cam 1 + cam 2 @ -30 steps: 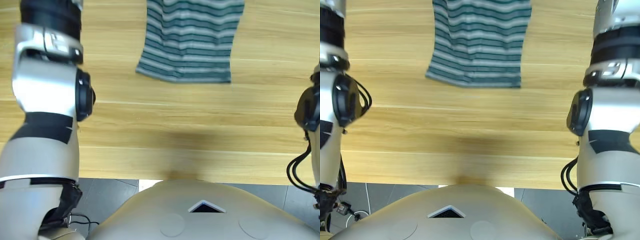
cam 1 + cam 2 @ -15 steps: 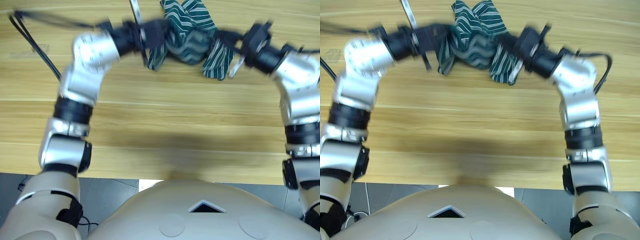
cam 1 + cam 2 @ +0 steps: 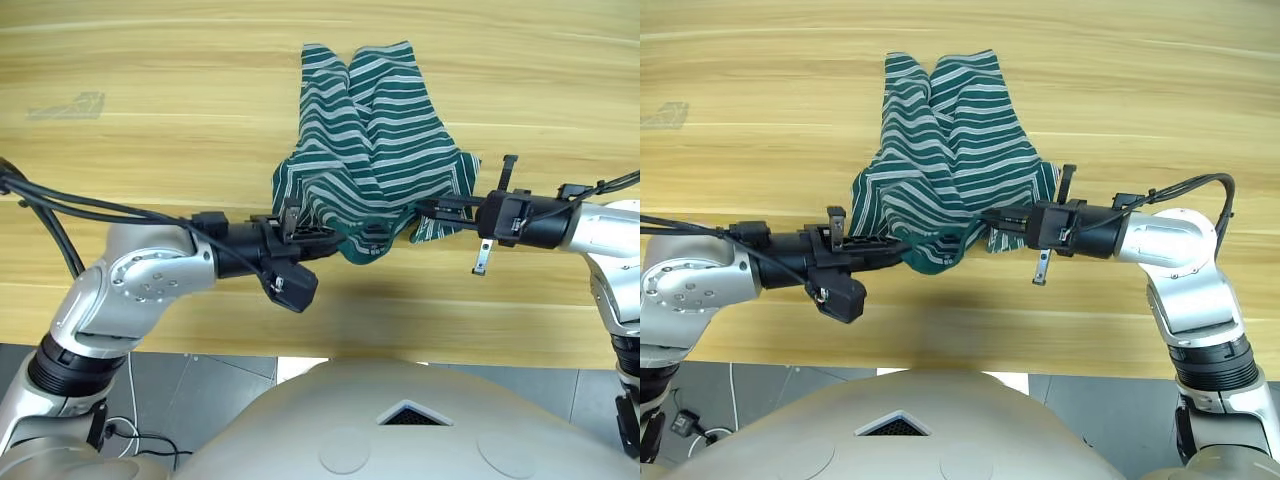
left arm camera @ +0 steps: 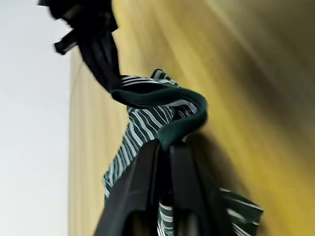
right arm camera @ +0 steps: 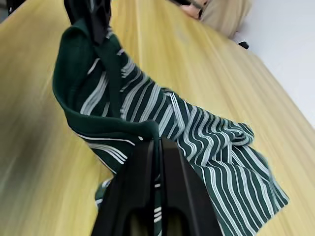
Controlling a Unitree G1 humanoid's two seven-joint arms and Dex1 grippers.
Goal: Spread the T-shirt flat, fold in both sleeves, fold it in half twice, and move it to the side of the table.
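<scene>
Both ends of the shirt's near edge are in my grip: the left tool and the right tool each have their fingers pressed together on the dark green band. I hold that edge just above the counter, with the band sagging between the two grips. I judge this a hold for pulling the cloth out flat. Beyond the lifted edge the shirt lies rumpled in long folds on the wood, narrowing toward its far end. Spreading is unfinished, and no fold has been made yet.
</scene>
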